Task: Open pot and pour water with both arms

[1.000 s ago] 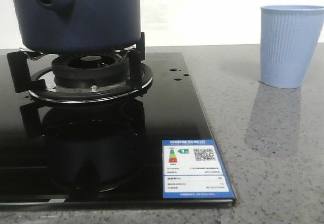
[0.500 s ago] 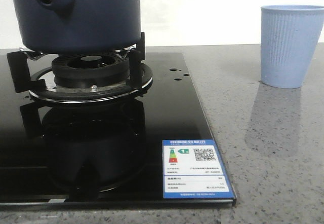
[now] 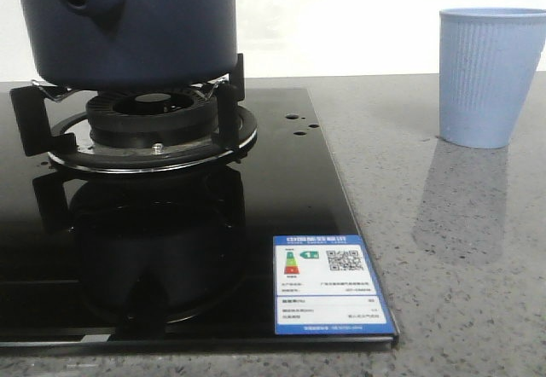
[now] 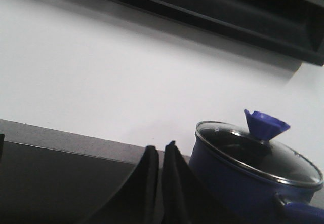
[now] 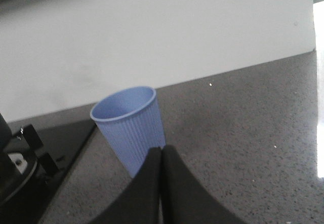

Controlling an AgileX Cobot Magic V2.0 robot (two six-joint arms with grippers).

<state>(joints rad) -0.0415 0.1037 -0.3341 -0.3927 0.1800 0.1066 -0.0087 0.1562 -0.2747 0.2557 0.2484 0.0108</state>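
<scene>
My left gripper (image 4: 157, 183) has its two dark fingers pressed together with only a thin seam between them, and nothing is held in it. Just beyond and to one side of those fingertips stands the pot (image 4: 243, 183), dark navy blue, apart from my fingers. Its glass lid (image 4: 255, 150) with a metal rim is still on, topped by a blue flared knob (image 4: 266, 125). A stubby side handle (image 4: 301, 214) sticks out high on the pot's wall.

In the front view the pot (image 3: 128, 23) sits on the black burner grate (image 3: 145, 125) of a glossy black hob (image 3: 281, 189), which carries an energy label (image 3: 328, 283) at its near corner. The hob lies in a grey speckled counter (image 3: 461, 275).

My right gripper (image 5: 162, 183) is likewise closed, finger against finger, and empty. Directly past its tips, near but not touching, a light blue ribbed cup (image 5: 129, 127) stands upright on the counter, beside the hob's edge and well apart from the pot.
</scene>
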